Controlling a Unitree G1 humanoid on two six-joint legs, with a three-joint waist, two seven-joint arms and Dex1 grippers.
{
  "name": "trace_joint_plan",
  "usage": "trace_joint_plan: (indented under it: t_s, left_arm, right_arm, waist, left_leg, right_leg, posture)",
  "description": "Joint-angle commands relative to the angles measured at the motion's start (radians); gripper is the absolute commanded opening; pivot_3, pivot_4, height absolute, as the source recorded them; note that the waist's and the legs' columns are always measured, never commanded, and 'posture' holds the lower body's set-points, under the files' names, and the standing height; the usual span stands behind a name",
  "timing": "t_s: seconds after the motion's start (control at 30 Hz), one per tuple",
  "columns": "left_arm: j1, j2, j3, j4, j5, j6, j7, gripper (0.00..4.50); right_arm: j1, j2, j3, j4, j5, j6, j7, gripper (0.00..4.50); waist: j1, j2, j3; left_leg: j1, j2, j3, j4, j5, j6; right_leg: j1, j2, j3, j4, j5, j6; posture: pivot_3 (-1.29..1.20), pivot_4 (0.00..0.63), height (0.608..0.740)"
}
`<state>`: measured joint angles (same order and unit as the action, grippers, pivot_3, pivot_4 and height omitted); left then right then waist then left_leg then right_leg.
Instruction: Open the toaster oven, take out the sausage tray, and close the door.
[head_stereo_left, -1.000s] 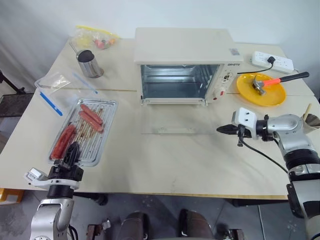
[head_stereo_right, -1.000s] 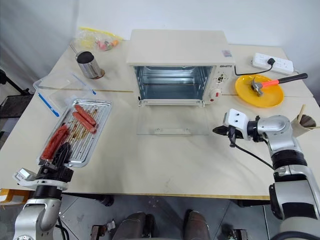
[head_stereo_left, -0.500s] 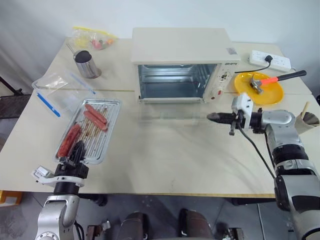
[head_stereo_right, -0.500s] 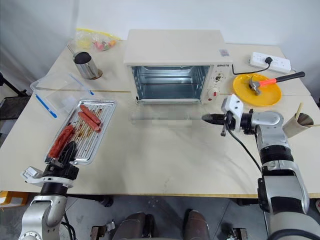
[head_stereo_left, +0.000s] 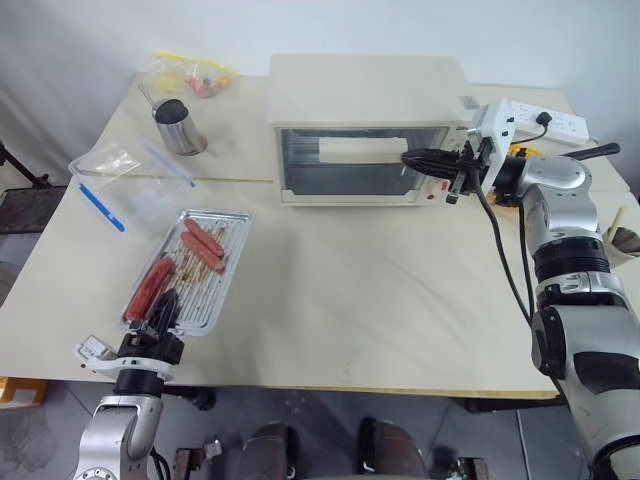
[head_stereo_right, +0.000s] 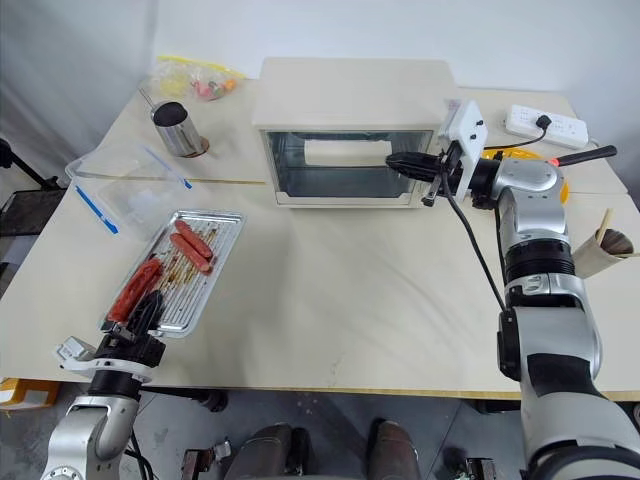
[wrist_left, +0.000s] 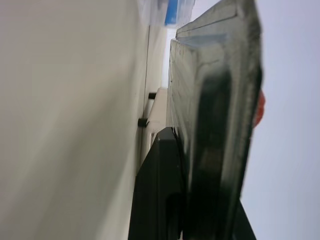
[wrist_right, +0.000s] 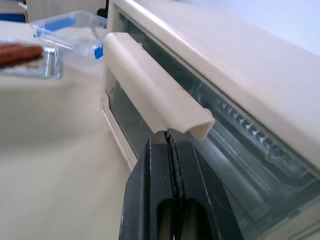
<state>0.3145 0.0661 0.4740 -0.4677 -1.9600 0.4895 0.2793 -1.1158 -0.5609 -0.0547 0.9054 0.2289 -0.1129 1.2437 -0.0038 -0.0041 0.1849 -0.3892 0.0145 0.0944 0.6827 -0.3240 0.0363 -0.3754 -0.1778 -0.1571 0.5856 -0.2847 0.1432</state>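
Note:
The cream toaster oven (head_stereo_left: 365, 90) stands at the back middle of the table. Its glass door (head_stereo_left: 350, 170) is tilted up almost against the front. My right gripper (head_stereo_left: 408, 157) is shut, and its tips press under the end of the door's cream bar handle (wrist_right: 150, 82). The silver sausage tray (head_stereo_left: 236, 245) lies on the table at the front left with three sausages (head_stereo_left: 203, 240) in it. At the tray's near rim my left gripper (head_stereo_left: 165, 303) is shut on the metal edge (wrist_left: 215, 100).
A metal cup (head_stereo_left: 180, 128) and a bag of small items (head_stereo_left: 195, 75) sit at the back left. A clear plastic container with blue strips (head_stereo_right: 125, 190) lies left of the tray. A power strip (head_stereo_left: 545, 120) and a hammer handle (head_stereo_left: 590, 152) are behind my right arm.
My right gripper has risen and swung toward the oven, lifting the door from flat open to nearly upright. The left gripper has kept its hold on the tray.

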Motion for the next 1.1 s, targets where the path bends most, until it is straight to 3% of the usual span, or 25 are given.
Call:
trace_joint_plan:
  t_s: [0.03, 0.27, 0.3, 0.43, 0.57, 0.7, 0.77, 1.1]
  left_arm:
    - [0.028, 0.023, 0.004, -0.026, -0.012, 0.05, -0.026, 0.0]
    - [0.057, 0.083, -0.012, -0.029, -0.012, 0.174, -0.067, 0.0]
    - [0.052, 0.098, -0.021, -0.026, -0.012, 0.197, -0.072, 0.0]
    - [0.008, 0.172, -0.053, 0.015, -0.012, 0.291, -0.097, 0.0]
    - [-0.053, 0.254, -0.079, 0.071, -0.012, 0.377, -0.122, 0.0]
    - [-0.218, 0.324, -0.085, 0.203, -0.012, 0.466, -0.14, 0.0]
    - [-0.354, 0.38, -0.131, 0.302, -0.012, 0.559, -0.16, 0.0]
    - [-0.766, 0.503, -0.332, 0.71, 0.004, 0.808, -0.224, 0.0]
  right_arm:
    - [-0.018, -0.025, -0.038, -0.051, 0.04, 0.056, 0.025, 0.01]
    - [0.069, -0.079, -0.007, -0.165, 0.045, 0.215, 0.135, 0.01]
    - [0.094, -0.098, -0.001, -0.199, 0.059, 0.254, 0.186, 0.17]
    - [0.176, -0.143, -0.026, -0.299, 0.132, 0.269, 0.339, 1.23]
    - [0.222, -0.183, -0.026, -0.316, 0.259, 0.246, 0.371, 2.63]
    - [0.278, -0.263, 0.027, -0.3, 0.415, 0.227, 0.371, 3.97]
    - [0.332, -0.347, 0.112, -0.274, 0.416, 0.143, 0.371, 4.45]
    - [0.436, -0.443, 0.173, -0.199, 0.584, 0.026, 0.371, 4.45]
  waist:
    - [0.0, 0.0, 0.0]
    - [0.002, 0.001, 0.001]
    - [0.003, 0.001, 0.001]
    - [0.006, 0.004, 0.002]
    - [0.002, 0.007, 0.004]
    - [0.005, 0.008, 0.005]
    - [0.012, 0.008, 0.005]
    - [0.009, 0.009, 0.006]
  left_leg:
    - [0.0, 0.0, 0.0, 0.0, 0.0, 0.0]
    - [0.0, 0.0, 0.0, 0.0, -0.002, 0.0]
    - [0.0, 0.0, 0.0, 0.0, -0.002, 0.0]
    - [-0.001, 0.0, 0.0, 0.0, -0.002, 0.0]
    - [0.0, 0.0, 0.0, 0.0, -0.002, 0.001]
    - [0.001, 0.0, 0.0, 0.0, -0.002, 0.0]
    - [0.0, 0.0, 0.0, 0.0, -0.001, 0.0]
    - [0.001, -0.002, 0.001, -0.001, -0.001, -0.001]
  right_leg:
    - [0.0, 0.0, 0.0, 0.0, 0.0, 0.0]
    - [-0.001, 0.0, 0.0, 0.0, 0.0, 0.0]
    - [-0.001, 0.0, 0.0, -0.001, 0.0, 0.0]
    - [-0.001, 0.0, 0.0, -0.001, 0.0, 0.0]
    - [-0.001, 0.0, 0.0, 0.0, 0.0, 0.0]
    - [-0.001, 0.001, 0.001, 0.002, 0.0, 0.0]
    - [-0.001, 0.001, 0.0, 0.002, 0.0, 0.0]
    - [-0.001, 0.003, -0.001, 0.003, 0.001, 0.002]
  posture:
    - [0.0, 0.15, 0.74]
    - [0.0, 0.15, 0.74]
    - [0.0, 0.15, 0.74]
    - [0.0, 0.15, 0.74]
    - [0.0, 0.15, 0.74]
    - [0.0, 0.15, 0.74]
    - [0.0, 0.15, 0.74]
    - [0.0, 0.15, 0.74]
